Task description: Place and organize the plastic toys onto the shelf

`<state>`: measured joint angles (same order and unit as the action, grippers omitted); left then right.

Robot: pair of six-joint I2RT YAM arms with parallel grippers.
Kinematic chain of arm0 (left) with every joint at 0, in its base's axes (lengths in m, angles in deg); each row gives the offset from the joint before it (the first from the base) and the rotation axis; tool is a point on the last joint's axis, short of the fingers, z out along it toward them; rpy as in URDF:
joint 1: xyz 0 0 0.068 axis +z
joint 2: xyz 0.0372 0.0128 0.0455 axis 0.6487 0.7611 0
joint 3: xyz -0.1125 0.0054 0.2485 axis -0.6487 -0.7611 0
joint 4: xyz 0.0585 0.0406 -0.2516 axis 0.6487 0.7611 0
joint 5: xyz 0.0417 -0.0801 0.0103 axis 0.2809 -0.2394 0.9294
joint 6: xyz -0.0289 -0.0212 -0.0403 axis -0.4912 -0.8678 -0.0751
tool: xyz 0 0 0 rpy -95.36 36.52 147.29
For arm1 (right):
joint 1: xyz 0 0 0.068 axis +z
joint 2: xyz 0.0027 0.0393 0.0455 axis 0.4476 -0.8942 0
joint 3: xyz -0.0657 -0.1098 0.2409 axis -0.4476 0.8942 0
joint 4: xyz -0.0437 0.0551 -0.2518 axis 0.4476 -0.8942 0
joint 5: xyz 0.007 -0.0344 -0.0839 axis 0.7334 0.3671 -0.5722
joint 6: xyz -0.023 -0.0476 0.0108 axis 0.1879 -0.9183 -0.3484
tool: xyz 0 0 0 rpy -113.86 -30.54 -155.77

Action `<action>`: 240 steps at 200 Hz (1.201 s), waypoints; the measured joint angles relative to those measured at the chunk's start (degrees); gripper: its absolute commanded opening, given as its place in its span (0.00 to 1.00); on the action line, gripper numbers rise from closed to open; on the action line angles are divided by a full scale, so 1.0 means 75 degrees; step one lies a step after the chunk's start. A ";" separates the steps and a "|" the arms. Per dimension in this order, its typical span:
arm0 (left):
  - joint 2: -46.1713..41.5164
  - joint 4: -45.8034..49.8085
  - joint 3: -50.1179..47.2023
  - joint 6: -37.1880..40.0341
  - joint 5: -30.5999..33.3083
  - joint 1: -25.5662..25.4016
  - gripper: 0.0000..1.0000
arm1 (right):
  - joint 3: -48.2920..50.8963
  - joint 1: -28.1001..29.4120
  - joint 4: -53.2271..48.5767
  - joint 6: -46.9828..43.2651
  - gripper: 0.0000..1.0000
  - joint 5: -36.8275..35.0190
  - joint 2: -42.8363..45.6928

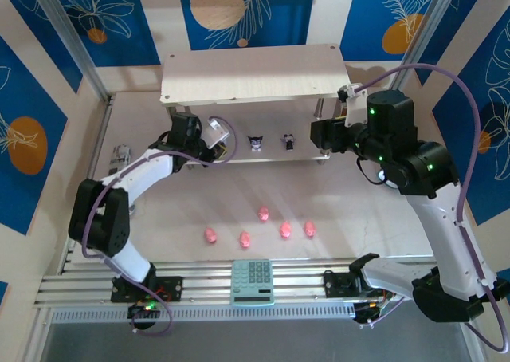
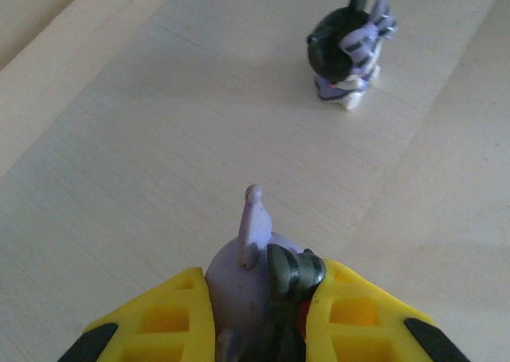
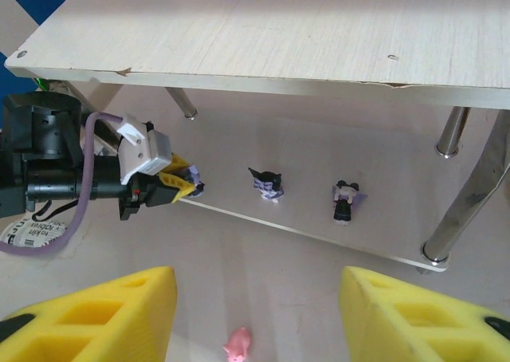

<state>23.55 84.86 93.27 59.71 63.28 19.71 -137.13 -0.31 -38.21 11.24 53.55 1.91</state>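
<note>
Left gripper reaches in at the lower board of the shelf, its yellow fingers pinching a dark figurine. Two other figurines stand upright on that board, apart from each other. Right gripper is before the shelf, fingers spread, holding nothing. Five pink pigs lie on the table in front of the shelf.

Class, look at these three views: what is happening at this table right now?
The left gripper is shut on a dark purple figurine, holding it over the left end of the lower level of the shelf. Two more dark figurines stand apart on that level. The right gripper hangs open near the shelf's right side, holding nothing. Five pink pigs lie on the table in front, not yet shelved.
</note>
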 measured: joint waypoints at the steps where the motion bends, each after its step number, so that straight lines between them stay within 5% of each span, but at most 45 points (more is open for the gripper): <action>1: 0.0006 -0.0009 0.0000 0.0000 0.0003 0.0000 0.02 | 0.0006 -0.0003 0.0003 0.0000 0.57 -0.0003 0.0003; 240: 0.0676 -0.0799 0.0108 0.0402 0.0032 -0.0026 0.05 | 0.0271 -0.0122 0.0061 0.0344 0.57 -0.0099 0.0108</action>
<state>28.62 78.87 94.08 62.72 63.52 19.51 -135.10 -1.23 -37.75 13.82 52.81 2.72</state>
